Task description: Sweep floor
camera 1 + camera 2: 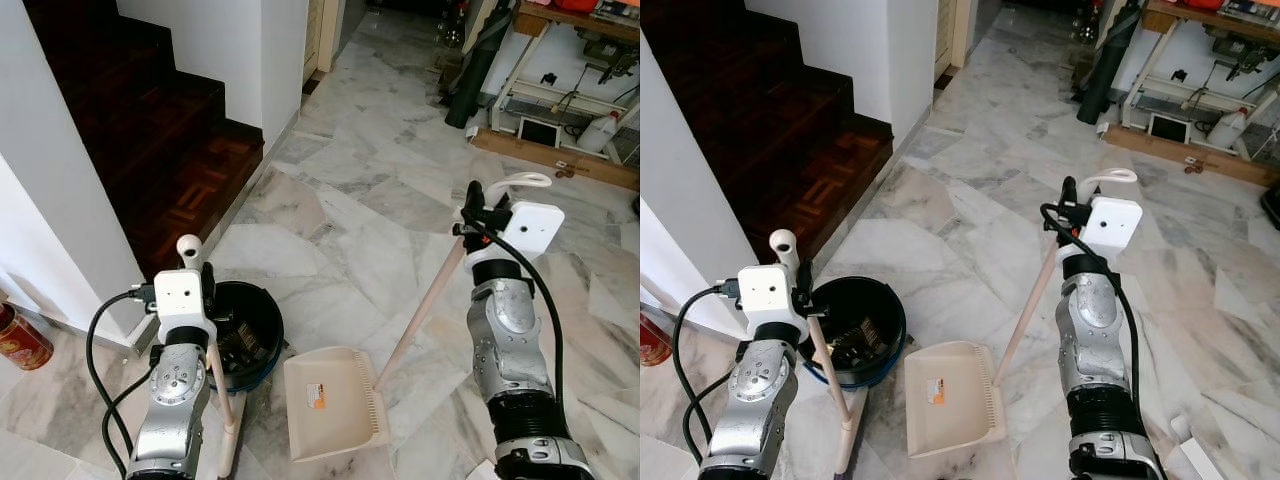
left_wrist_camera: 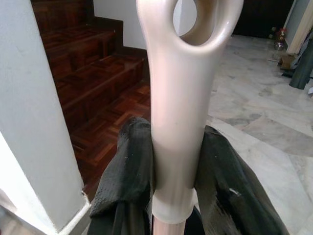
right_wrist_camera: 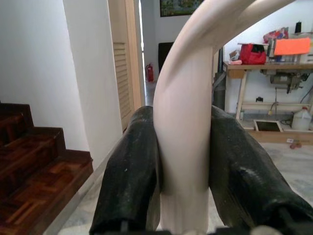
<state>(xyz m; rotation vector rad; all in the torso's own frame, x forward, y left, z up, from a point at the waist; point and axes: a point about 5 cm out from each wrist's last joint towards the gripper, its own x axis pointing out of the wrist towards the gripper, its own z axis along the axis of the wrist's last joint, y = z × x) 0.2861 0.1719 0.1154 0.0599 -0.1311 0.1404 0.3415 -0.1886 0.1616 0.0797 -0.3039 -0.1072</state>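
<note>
I have both arms raised over the grey-veined white marble floor (image 1: pixel 340 230) at the foot of the dark wooden staircase (image 1: pixel 150 130), each holding one half of a sweeping set. My left gripper (image 2: pixel 176 161) has its jaws closed tight around the cream plastic broom handle with a hanging loop at its top (image 2: pixel 178 98), gripping just under that loop so the long shaft can swing low; the broom's lower end runs down out of view at the near left. My right gripper (image 3: pixel 186 161) has its jaws clamped on the curved cream handle of the long-stemmed beige plastic dustpan (image 1: pixel 335 400), high up near the bend, which keeps the pan's mouth flat on the floor between my arms.

The dustpan sits just right of the round black plastic bin with a blue rim (image 1: pixel 245 330), which has dark debris inside, and I judge the empty pan is being moved past the bin. A red tin can (image 1: pixel 20 340) stands at the far left by the white wall. I judge moving the broom and dustpan to another spot of floor is the step in hand.
</note>
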